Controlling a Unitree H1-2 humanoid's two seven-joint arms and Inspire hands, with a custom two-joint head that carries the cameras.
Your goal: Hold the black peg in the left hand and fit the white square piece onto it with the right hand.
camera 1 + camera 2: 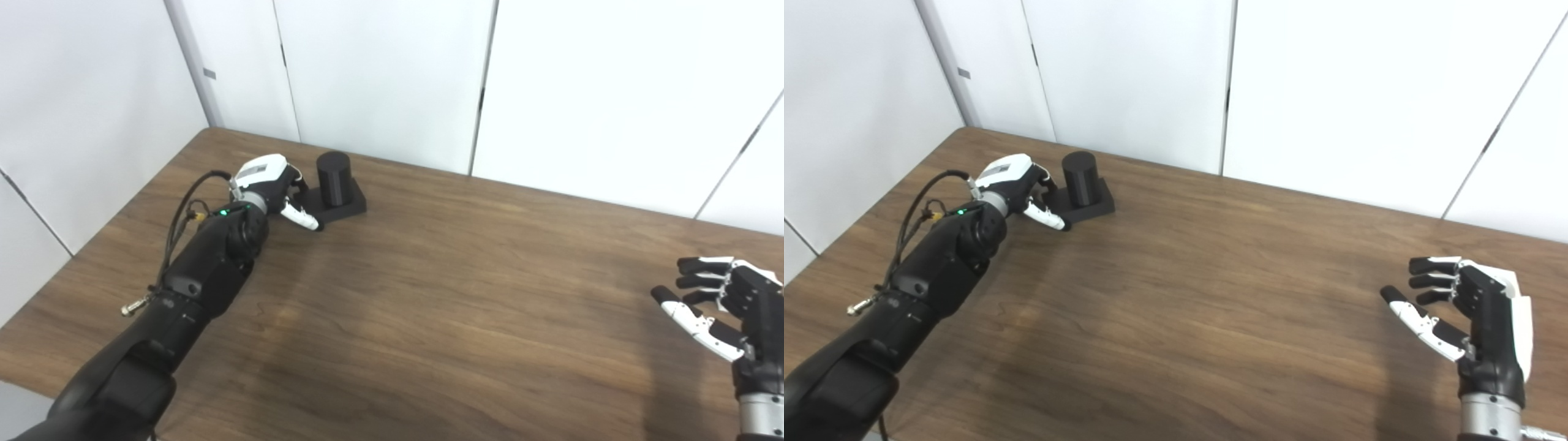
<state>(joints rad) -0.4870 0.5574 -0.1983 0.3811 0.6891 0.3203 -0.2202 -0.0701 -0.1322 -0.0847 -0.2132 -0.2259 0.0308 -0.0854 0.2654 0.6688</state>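
Left eye view: black peg (334, 177) near table (429, 294) far-left corner, beside left robot hand (269, 187).

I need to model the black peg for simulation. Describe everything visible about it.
The black peg is a matte, plastic-looking upright cylinder with a flat top, standing on a flat black base plate. It sits on the wooden table near the far left corner. The left hand is at its left side, thumb by the base; actual contact is unclear.

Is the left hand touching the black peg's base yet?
Cannot tell. In both eye views the left hand sits right against the black peg and its flat base, but black fingers against the black base hide any contact or gap.
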